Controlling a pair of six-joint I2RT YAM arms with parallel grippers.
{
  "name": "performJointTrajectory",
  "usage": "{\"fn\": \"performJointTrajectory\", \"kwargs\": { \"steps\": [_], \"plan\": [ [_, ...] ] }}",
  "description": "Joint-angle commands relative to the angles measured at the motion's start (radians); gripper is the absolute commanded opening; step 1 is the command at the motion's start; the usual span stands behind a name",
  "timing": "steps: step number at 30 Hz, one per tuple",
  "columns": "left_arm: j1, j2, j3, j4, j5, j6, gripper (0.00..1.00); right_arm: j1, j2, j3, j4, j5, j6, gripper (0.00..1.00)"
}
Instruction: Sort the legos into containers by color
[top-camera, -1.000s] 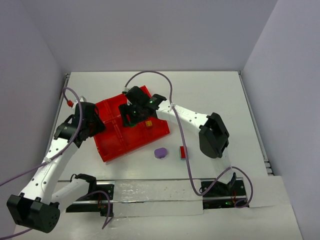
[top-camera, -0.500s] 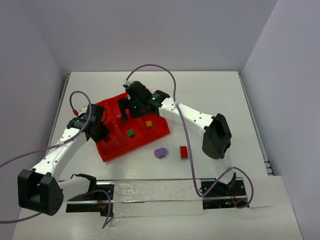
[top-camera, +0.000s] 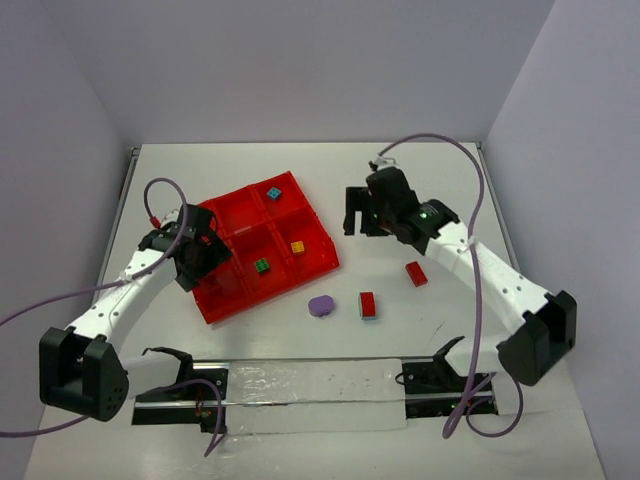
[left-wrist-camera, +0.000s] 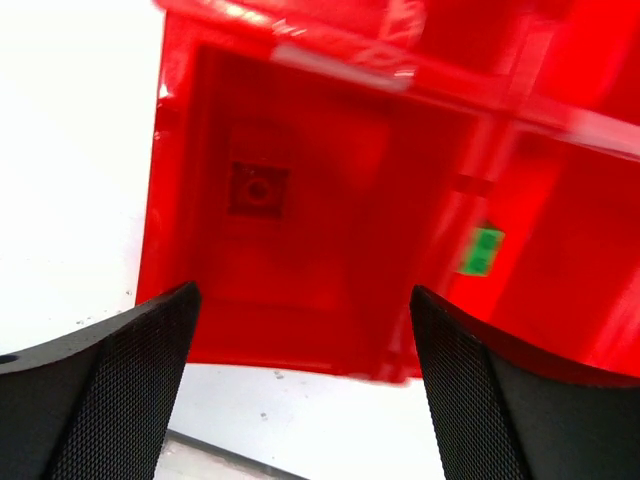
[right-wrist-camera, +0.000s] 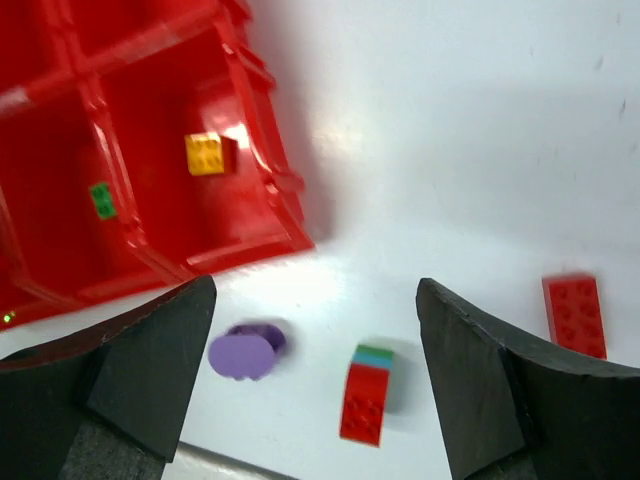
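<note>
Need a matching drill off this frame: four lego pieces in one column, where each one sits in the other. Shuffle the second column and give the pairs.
Pieces
1. teal brick
2. yellow brick
3. green brick
4. purple piece

Places, as seen in the top view
A. on the table, outside the tray
B. tray, near row, middle compartment
C. tray, far row, right-end compartment
D. tray, near row, right-end compartment

Pairs: 1-C, 2-D, 3-B, 4-A
</note>
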Motion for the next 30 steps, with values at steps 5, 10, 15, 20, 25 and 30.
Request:
{"fn": "performJointTrajectory", "kwargs": {
  "steps": [5, 10, 15, 20, 25, 30],
  "plan": [
    [-0.107, -0.145, 0.238, 0.115, -0.007, 0.210, 0.93, -0.008, -0.152, -0.297, -0.053, -0.003, 0.105, 0.85],
    [-0.142, -0.085, 0.374, 0.144, -0.013, 0.267, 0.93, -0.016, -0.195, -0.389, -0.057, 0.030, 0.170, 0.86],
    [-0.189, -0.005, 0.438, 0.145, 0.030, 0.278, 0.93, -0.186, -0.220, -0.428, -0.015, 0.092, 0.208, 0.86],
    [-0.237, 0.016, 0.462, 0.156, 0.022, 0.280, 0.93, -0.361, -0.176, -0.427, 0.070, 0.038, 0.216, 0.89],
    [-0.244, 0.023, 0.460, 0.139, 0.005, 0.292, 0.93, -0.475, -0.045, -0.393, 0.145, -0.041, 0.191, 0.93],
    [-0.246, 0.019, 0.458, 0.135, -0.004, 0.301, 0.93, -0.589, 0.053, -0.424, 0.243, -0.200, 0.166, 0.95]
  ]
}}
